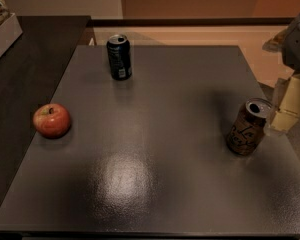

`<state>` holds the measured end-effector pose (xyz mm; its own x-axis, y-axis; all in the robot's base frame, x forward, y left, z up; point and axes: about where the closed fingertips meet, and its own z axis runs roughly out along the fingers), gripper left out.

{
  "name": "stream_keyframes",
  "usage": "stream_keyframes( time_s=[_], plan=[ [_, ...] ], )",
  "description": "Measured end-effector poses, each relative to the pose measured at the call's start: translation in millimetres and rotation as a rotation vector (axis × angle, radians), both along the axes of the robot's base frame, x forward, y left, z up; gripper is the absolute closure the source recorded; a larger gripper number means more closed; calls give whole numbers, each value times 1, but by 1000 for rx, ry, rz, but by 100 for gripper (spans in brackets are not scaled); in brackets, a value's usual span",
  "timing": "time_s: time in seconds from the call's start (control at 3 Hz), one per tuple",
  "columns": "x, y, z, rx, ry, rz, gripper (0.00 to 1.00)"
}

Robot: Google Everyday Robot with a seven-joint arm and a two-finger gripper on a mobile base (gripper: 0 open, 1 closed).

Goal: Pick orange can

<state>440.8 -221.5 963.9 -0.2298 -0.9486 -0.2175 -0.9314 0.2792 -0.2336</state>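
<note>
**Gripper Beside the Orange Can**

The orange can (247,128) stood on the grey table (165,99), close to its right edge, silver top up. The gripper (284,111) hung just beside the can on the right, a little above the level of its top. I could not tell whether it touched the can, but the pincer was spread. A dark blue can (119,57) stood at the far side, and a red apple (51,120) lay near the left edge, both well apart from the gripper.
</note>
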Motion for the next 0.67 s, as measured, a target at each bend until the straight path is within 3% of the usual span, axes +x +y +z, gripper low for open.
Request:
stream_keyframes(
  time_s=[0.33,0.67],
  plan=[
    [4,-7,-21,33,19,-18,0],
    [3,-10,-47,84,69,-30,0]
  ],
)
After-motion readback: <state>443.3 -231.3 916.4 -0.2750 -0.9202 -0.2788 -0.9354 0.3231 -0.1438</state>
